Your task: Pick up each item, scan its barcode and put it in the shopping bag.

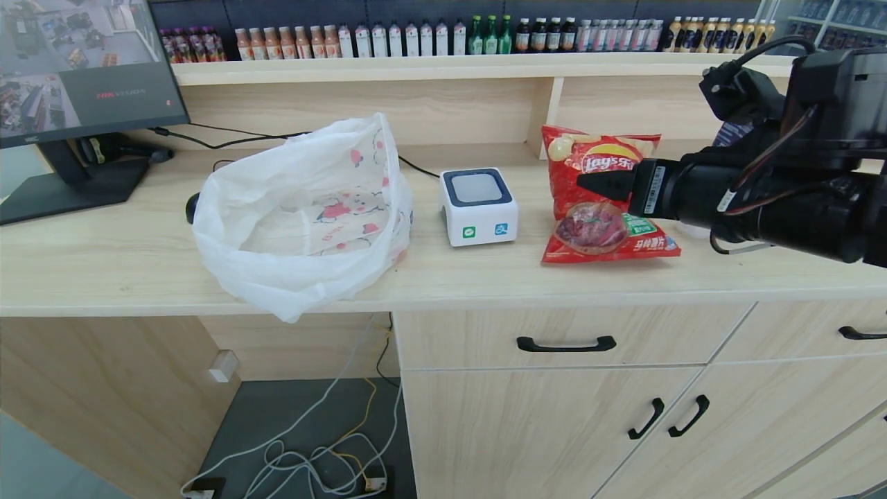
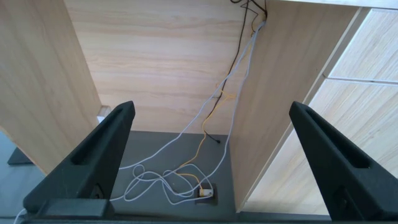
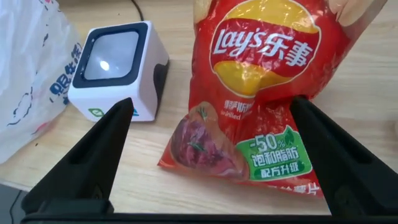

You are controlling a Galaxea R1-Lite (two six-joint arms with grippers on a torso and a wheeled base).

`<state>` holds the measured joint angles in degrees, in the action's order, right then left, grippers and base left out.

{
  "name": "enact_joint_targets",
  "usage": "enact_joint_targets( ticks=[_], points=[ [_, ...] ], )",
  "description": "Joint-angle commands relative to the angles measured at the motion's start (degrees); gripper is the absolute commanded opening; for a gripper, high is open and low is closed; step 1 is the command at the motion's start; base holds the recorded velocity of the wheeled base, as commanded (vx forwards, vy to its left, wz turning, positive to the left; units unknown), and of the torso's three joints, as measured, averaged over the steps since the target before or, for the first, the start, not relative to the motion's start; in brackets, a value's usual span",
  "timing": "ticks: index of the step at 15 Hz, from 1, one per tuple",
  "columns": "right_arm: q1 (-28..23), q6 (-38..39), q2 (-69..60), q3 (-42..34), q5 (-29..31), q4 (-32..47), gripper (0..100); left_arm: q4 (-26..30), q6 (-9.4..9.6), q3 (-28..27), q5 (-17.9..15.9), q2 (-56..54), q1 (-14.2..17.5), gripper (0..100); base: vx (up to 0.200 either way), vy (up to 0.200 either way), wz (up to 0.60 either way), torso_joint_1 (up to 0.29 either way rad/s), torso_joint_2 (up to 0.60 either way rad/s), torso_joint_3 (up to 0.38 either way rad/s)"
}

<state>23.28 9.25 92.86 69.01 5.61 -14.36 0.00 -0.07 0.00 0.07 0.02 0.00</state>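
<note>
One chip bag [image 1: 603,197] lay on the counter [image 1: 104,256], just right of the scanner [image 1: 478,206], and the task appeared barely begun. The shopping bag [image 1: 305,215], standing open on the scanner's left, looked empty, so picking up, scanning and bagging all seemingly lay ahead. The right gripper [image 3: 211,118] hovered over the chip bag, its arm stretched in from the right, jaws spread wide to either side of the packet and holding nothing. The left gripper [image 2: 211,112], equally wide open and empty, hung low, facing the recess under the counter where cables [image 2: 180,180] trailed across the floor.
</note>
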Motion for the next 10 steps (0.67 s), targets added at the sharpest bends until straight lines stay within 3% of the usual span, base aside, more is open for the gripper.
enact_joint_targets(
  ticks=[1,10],
  points=[
    [-1.3,-0.1,2.9,2.4,0.0,-0.1,100,0.0,-0.01,0.0,0.0,0.0,-0.1,100,0.000,0.000,0.00,0.000,0.00,0.000],
    [-1.2,-0.4,9.1,7.2,0.2,-1.2,100,0.0,-0.01,0.0,0.0,0.0,0.0,100,0.000,0.000,0.00,0.000,0.00,0.000]
  ],
)
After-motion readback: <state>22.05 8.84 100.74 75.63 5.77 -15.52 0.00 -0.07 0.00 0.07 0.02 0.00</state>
